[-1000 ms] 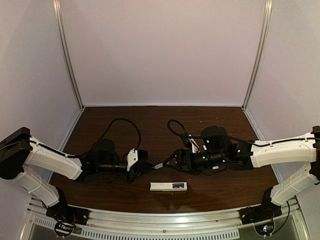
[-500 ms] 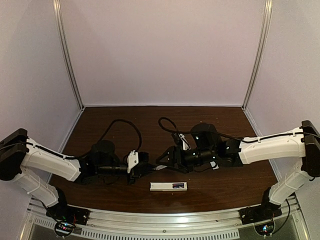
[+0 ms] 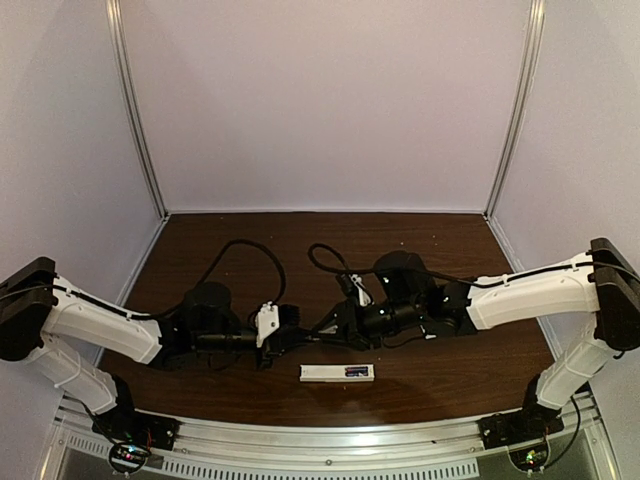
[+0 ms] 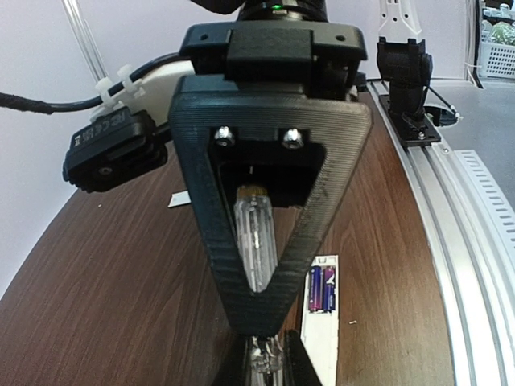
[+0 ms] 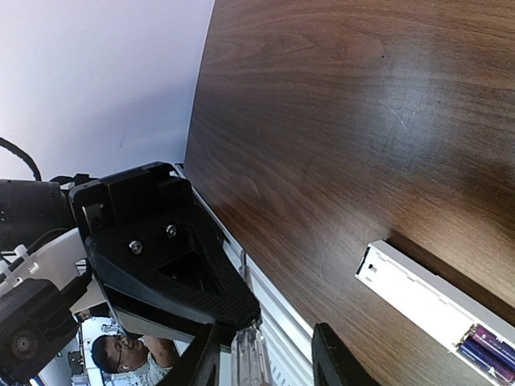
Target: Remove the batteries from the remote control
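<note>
**Two arms meet over a screwdriver; batteries sit in the remote**

The left gripper (image 4: 267, 366) has its jaws pinched on the near end of a clear-handled screwdriver (image 4: 256, 241), held out level above the middle of the tabletop (image 3: 420, 240). The right gripper (image 5: 257, 358) faces it tip to tip. Its jaws are spread on either side of the same handle, with a gap showing on one side, so they are not clamped on it. From the left wrist camera, the handle shows through the hollow of the right gripper's triangular black finger.

The remote control (image 3: 337, 373) lies flat on the tabletop, just nearer the arm bases than the two grippers and touched by neither. Its long side runs across the table and its battery recess faces up, at the end toward the right arm. The batteries (image 4: 320, 289), two bluish-purple cells, lie side by side in that recess. Any print on the cells or the remote is too small to read.
</note>
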Robot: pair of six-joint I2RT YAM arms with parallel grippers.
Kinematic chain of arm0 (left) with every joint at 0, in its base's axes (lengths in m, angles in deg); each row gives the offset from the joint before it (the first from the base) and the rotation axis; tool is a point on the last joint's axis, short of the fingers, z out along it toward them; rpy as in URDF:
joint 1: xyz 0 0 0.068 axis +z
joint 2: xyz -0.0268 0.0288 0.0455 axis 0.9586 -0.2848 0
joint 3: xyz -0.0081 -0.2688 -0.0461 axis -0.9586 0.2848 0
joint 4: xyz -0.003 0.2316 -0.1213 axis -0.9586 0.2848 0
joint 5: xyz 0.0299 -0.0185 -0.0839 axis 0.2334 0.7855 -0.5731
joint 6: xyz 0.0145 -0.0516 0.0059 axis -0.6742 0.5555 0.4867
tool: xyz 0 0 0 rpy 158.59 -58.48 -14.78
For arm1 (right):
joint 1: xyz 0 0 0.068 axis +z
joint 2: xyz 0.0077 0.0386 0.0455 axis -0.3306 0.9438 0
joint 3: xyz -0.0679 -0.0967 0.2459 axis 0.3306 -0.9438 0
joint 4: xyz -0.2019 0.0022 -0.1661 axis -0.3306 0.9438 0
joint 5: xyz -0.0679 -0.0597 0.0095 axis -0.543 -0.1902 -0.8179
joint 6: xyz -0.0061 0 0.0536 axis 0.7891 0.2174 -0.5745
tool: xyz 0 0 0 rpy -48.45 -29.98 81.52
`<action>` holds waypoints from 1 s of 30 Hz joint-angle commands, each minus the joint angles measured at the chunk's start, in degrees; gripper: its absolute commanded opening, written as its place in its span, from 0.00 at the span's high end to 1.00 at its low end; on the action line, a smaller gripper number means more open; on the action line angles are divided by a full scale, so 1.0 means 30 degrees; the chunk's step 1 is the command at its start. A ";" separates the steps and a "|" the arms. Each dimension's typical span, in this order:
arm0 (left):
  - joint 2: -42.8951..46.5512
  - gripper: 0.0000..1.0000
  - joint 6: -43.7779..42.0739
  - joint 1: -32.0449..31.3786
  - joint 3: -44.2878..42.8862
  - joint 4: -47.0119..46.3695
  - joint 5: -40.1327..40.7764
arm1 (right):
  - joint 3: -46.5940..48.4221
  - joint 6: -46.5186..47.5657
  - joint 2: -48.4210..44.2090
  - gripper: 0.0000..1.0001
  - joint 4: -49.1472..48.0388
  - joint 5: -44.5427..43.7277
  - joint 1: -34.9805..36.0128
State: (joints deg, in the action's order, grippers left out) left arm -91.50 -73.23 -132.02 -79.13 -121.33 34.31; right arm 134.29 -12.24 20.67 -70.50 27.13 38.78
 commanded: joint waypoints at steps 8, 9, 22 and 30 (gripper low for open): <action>-0.0169 1.00 -0.0284 -0.0208 -0.0398 -0.0113 0.0189 | 0.0516 0.0101 0.0285 0.69 -0.0258 0.0363 -0.0077; -0.0182 1.00 -0.0309 -0.0204 -0.0402 -0.0084 0.0224 | 0.0546 0.0113 0.0294 0.71 -0.0253 0.0392 -0.0080; -0.0210 0.95 -0.0392 -0.0337 -0.0404 -0.0014 0.0583 | 0.0463 0.0299 0.0601 1.00 -0.0395 0.0695 0.0103; 0.0126 0.44 0.0022 -0.0341 0.0135 -0.0561 0.1191 | 0.0333 0.1371 -0.0178 1.00 0.0987 0.0138 0.0151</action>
State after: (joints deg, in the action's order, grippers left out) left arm -91.74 -73.69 -132.80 -79.15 -120.13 36.28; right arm 134.79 -10.95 21.89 -70.72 28.94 38.89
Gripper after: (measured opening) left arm 0.473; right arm 0.125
